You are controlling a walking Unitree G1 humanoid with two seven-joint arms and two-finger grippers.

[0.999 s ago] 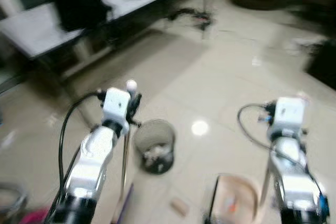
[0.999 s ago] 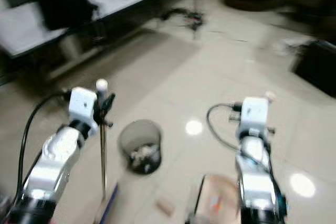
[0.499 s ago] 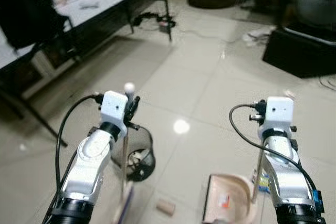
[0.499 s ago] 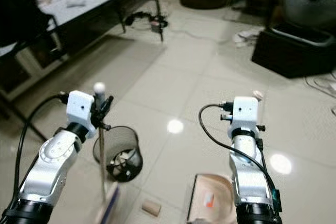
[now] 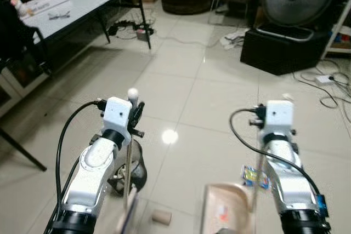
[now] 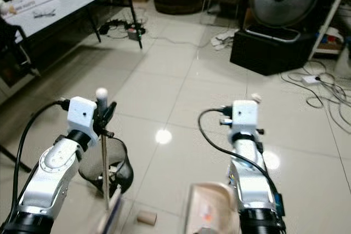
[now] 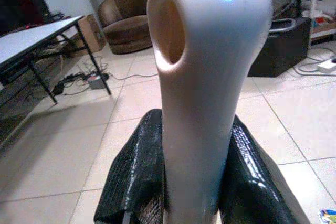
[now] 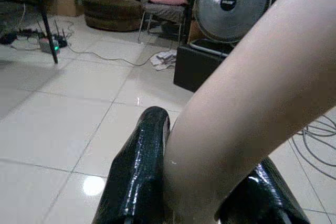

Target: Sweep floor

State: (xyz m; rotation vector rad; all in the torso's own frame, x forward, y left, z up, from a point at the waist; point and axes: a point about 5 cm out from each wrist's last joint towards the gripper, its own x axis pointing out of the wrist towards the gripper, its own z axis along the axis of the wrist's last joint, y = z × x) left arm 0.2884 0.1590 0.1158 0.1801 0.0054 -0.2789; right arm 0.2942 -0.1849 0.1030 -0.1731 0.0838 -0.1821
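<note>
Left gripper (image 7: 181,182): clamped on broom handle (image 5: 129,168), 9 o'clock.
Right gripper (image 8: 199,187): clamped on dustpan handle (image 5: 255,190), 3 o'clock.

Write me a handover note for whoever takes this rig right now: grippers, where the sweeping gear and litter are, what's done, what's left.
Left gripper: shut on the broom handle, broom upright, head near the floor.
Right gripper: shut on the dustpan handle; dustpan sits low in front, with a scrap or two in it.
Wire bin stands on the floor by the left arm, holding some litter.
Left to sweep: a small tan block between broom and dustpan, and a colourful wrapper by the right arm.
Nothing emptied into the bin from this pan yet.
</note>
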